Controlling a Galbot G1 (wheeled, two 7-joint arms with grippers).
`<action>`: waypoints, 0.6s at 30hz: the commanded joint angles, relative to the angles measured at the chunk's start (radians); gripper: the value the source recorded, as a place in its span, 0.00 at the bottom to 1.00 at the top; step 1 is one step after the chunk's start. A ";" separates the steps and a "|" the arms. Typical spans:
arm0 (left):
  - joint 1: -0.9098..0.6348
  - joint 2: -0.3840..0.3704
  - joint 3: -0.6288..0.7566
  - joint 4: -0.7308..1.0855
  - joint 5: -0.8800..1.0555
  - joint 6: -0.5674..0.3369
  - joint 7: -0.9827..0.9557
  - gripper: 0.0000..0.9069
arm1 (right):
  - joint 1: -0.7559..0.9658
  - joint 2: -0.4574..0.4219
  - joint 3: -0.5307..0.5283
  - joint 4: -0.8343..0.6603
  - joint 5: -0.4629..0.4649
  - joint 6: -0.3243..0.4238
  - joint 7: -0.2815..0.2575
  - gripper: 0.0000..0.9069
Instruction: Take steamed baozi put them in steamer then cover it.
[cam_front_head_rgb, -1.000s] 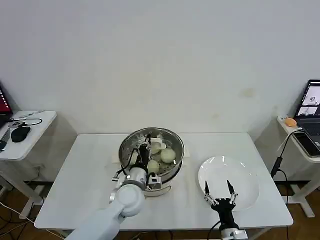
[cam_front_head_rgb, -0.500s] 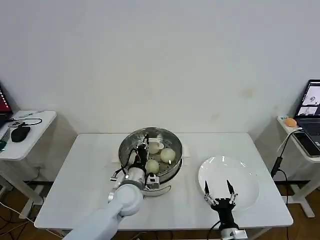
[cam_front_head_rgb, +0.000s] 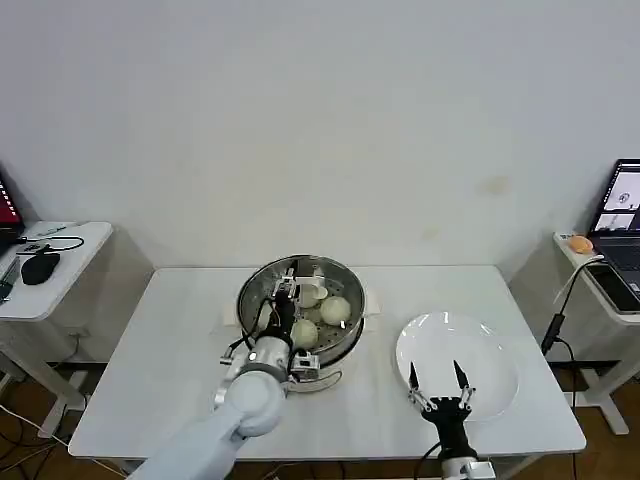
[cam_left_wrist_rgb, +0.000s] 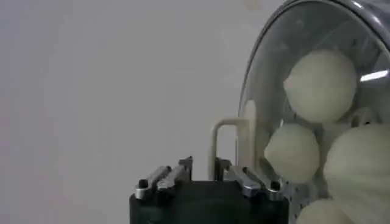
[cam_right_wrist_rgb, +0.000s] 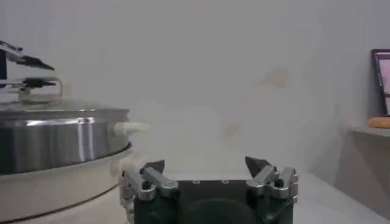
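Left gripper (cam_front_head_rgb: 288, 291): clenching the cover (cam_left_wrist_rgb: 277, 73) handle over the steamer (cam_front_head_rgb: 345, 345).
Baozi (cam_front_head_rgb: 335, 310): sitting inside.
Right gripper (cam_front_head_rgb: 437, 377): hovering spread over the plate (cam_front_head_rgb: 495, 350).

The left gripper (cam_front_head_rgb: 289, 297) sits over the cover (cam_front_head_rgb: 302, 290), blocking the way into the steamer (cam_front_head_rgb: 340, 340).

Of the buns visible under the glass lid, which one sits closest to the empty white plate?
The steamed baozi on the steamer's right side, toward the plate; the other buns lie farther left, by the left gripper at the cover's handle.
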 joint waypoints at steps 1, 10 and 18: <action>0.055 0.061 -0.032 -0.097 -0.021 0.002 -0.007 1.00 | 0.001 0.003 -0.002 0.002 -0.002 0.000 -0.001 1.00; 0.185 0.134 -0.144 -0.231 -0.080 0.001 -0.036 1.00 | 0.002 0.007 -0.010 0.000 -0.014 0.006 -0.001 1.00; 0.327 0.236 -0.345 -0.402 -0.370 -0.036 -0.229 1.00 | 0.005 -0.020 0.017 0.038 0.003 -0.006 0.010 1.00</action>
